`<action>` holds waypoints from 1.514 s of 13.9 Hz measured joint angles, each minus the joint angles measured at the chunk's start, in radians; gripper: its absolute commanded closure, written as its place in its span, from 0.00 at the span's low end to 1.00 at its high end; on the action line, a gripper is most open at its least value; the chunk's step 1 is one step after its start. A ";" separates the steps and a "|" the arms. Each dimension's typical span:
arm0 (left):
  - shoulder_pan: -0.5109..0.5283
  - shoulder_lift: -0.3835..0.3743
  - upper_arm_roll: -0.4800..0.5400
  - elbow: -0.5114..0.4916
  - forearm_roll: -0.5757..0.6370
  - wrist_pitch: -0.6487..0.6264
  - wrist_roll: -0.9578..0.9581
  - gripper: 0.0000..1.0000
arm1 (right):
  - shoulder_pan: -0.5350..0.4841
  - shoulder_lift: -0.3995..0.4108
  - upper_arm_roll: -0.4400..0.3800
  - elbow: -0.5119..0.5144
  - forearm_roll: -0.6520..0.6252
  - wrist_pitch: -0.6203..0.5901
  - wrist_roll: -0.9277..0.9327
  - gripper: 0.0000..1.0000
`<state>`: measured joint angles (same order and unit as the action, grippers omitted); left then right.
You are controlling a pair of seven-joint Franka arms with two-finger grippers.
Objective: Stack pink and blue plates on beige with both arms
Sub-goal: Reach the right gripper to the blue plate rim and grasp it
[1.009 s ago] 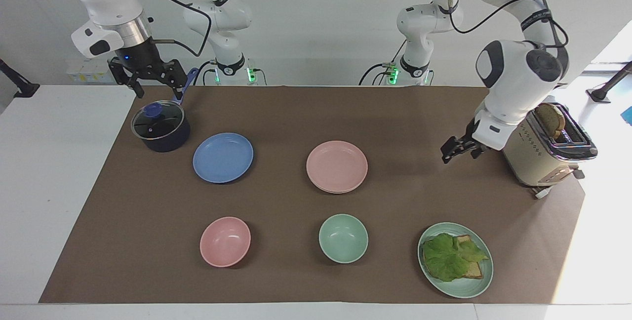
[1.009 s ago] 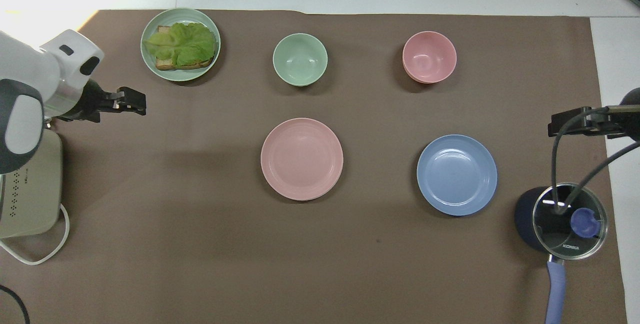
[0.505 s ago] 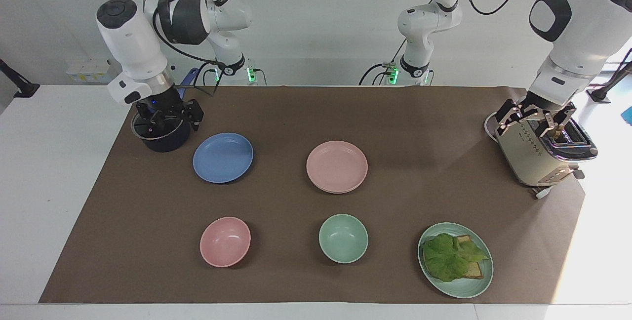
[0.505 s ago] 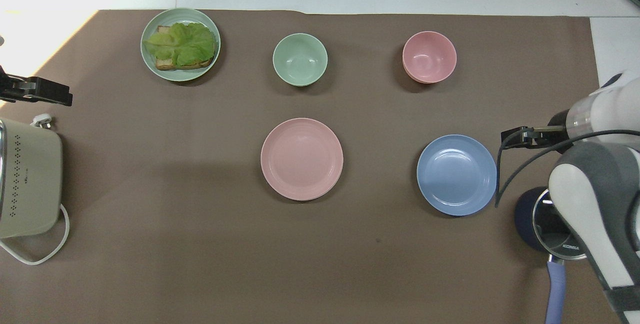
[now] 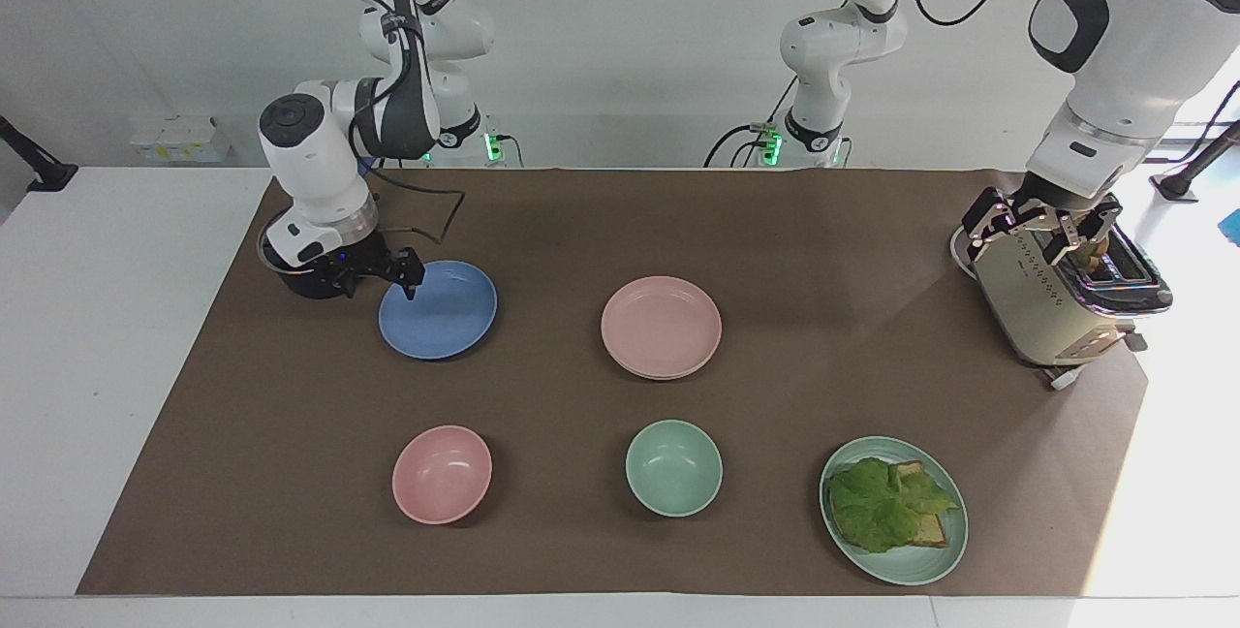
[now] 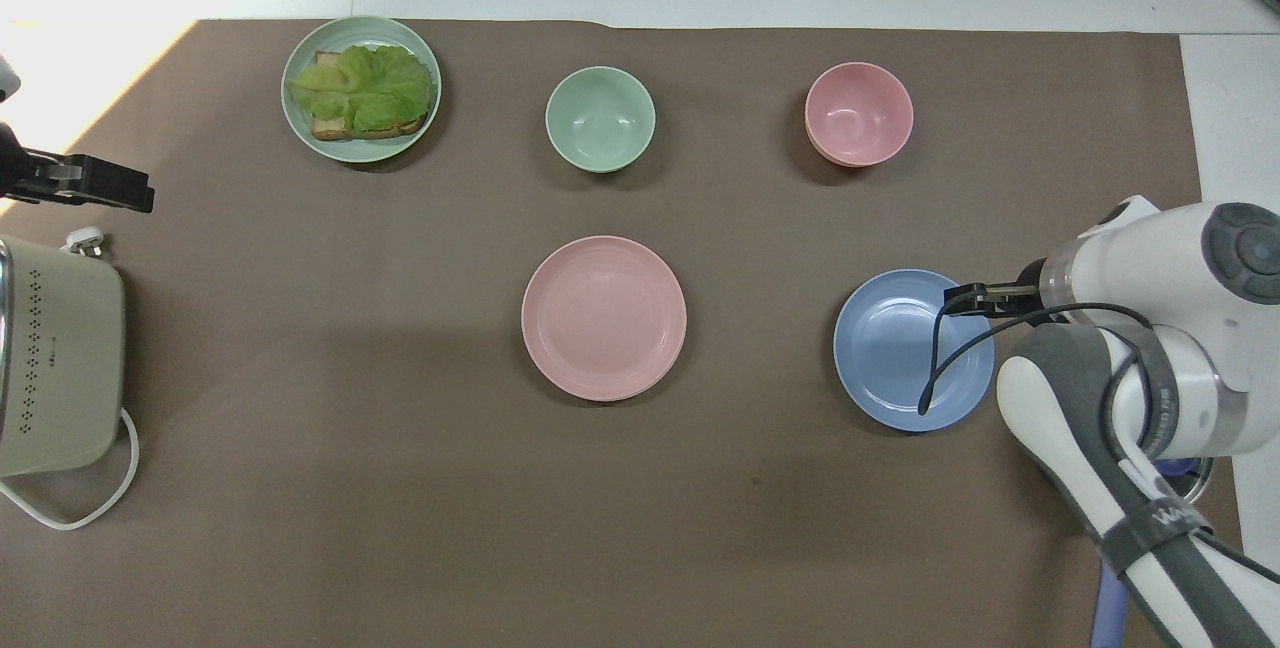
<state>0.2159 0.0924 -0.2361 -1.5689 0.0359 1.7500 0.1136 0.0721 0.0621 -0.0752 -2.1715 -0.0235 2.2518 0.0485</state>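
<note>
The blue plate (image 5: 438,309) (image 6: 913,349) lies on the brown mat toward the right arm's end. My right gripper (image 5: 380,284) (image 6: 968,299) hangs low and open at that plate's rim on the pot's side; I cannot tell whether it touches. The pink plate (image 5: 661,326) (image 6: 603,317) lies mid-mat on another plate, of which only a thin pale rim (image 5: 647,375) shows, seemingly the beige one. My left gripper (image 5: 1037,233) (image 6: 110,190) is open, empty, above the toaster (image 5: 1051,308).
A dark pot (image 5: 308,281) stands beside the blue plate, mostly covered by the right arm. Farther from the robots lie a pink bowl (image 5: 442,474), a green bowl (image 5: 673,467) and a green plate (image 5: 920,565) with lettuce on bread. The toaster holds a slice.
The right arm swung down from above the pot to the blue plate's rim. The left gripper rose from beside the toaster to above it, then stayed. No plate moved.
</note>
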 measured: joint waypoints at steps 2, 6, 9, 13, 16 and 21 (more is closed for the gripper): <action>0.001 0.000 0.004 0.000 0.000 0.000 0.000 0.00 | 0.000 0.035 0.001 -0.028 0.000 0.068 -0.002 0.00; 0.001 0.000 0.003 0.000 0.000 0.000 0.000 0.00 | -0.062 0.047 -0.002 -0.087 0.018 0.136 -0.091 0.13; 0.002 0.000 0.004 0.000 0.000 0.000 0.000 0.00 | -0.095 0.045 -0.003 -0.119 0.041 0.136 -0.137 0.49; 0.002 0.000 0.004 0.000 0.000 0.000 0.000 0.00 | -0.101 0.045 -0.002 -0.144 0.145 0.137 -0.207 1.00; 0.002 0.000 0.004 0.000 0.000 0.000 0.000 0.00 | -0.099 0.043 0.002 -0.143 0.205 0.137 -0.212 1.00; 0.002 0.000 0.004 0.000 0.000 0.000 0.000 0.00 | -0.091 0.023 0.011 -0.122 0.240 0.134 -0.220 1.00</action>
<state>0.2174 0.0924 -0.2324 -1.5689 0.0359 1.7500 0.1136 -0.0185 0.0855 -0.0643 -2.2936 0.2160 2.3857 -0.1712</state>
